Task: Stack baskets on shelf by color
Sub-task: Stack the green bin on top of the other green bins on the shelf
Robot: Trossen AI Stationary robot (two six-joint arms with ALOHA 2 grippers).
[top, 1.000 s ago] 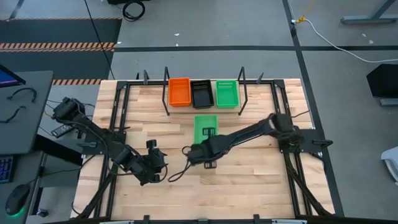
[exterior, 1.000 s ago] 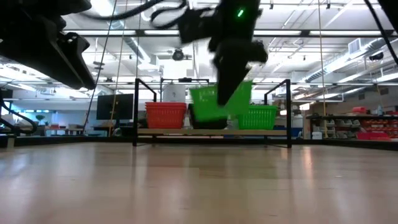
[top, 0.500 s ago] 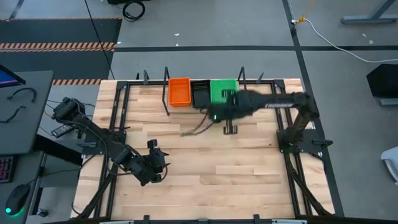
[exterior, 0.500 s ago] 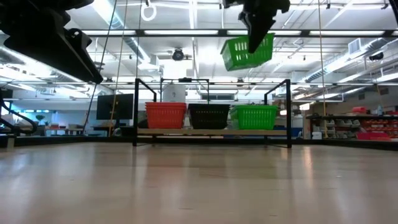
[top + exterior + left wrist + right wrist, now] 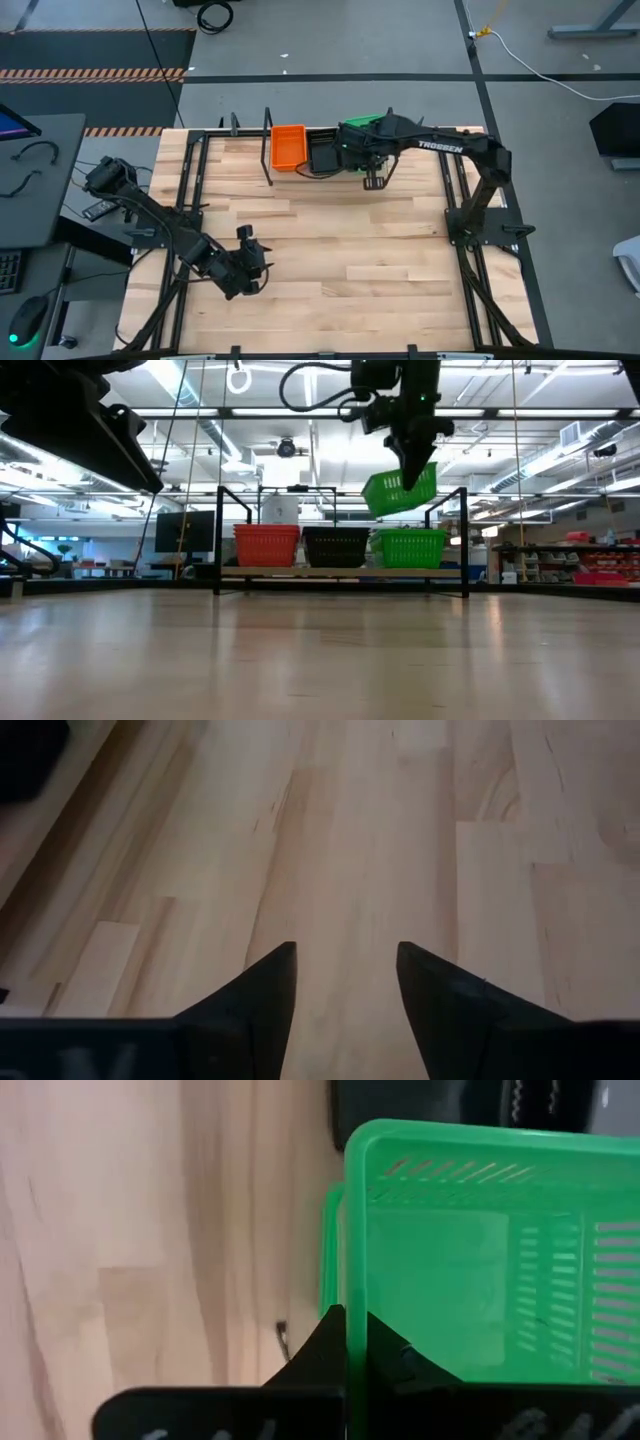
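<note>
My right gripper (image 5: 408, 460) is shut on a green basket (image 5: 400, 491) and holds it in the air over the shelf (image 5: 340, 572) at the table's far edge. Directly below it a second green basket (image 5: 411, 548) stands on the shelf's board. A black basket (image 5: 335, 547) stands in the middle of the board and an orange basket (image 5: 288, 147) at its left end. In the right wrist view the held basket (image 5: 480, 1270) fills much of the picture's right half, and the lower green basket's rim (image 5: 329, 1250) shows beside it. My left gripper (image 5: 345, 970) is open over bare wood near the table's near left. My right gripper holds the green basket by the rim of one side wall (image 5: 355, 1295), with one finger inside the basket and one outside. The fingers come from above, pointing down. The basket hangs below them, lifted clear and tilted, with one end lower than the other (image 5: 378, 500).
The shelf's black upright rods (image 5: 464, 540) rise at both ends of the board, beside the held basket. The right arm (image 5: 440, 145) stretches over the shelf's right part. Bare wooden tabletop (image 5: 340, 250) lies between the shelf and the near edge.
My right gripper has carried the green basket from low above the middle of the table up and toward the far edge. It passed high over the shelf, then came down toward the green basket standing there. The held basket has stayed tilted.
</note>
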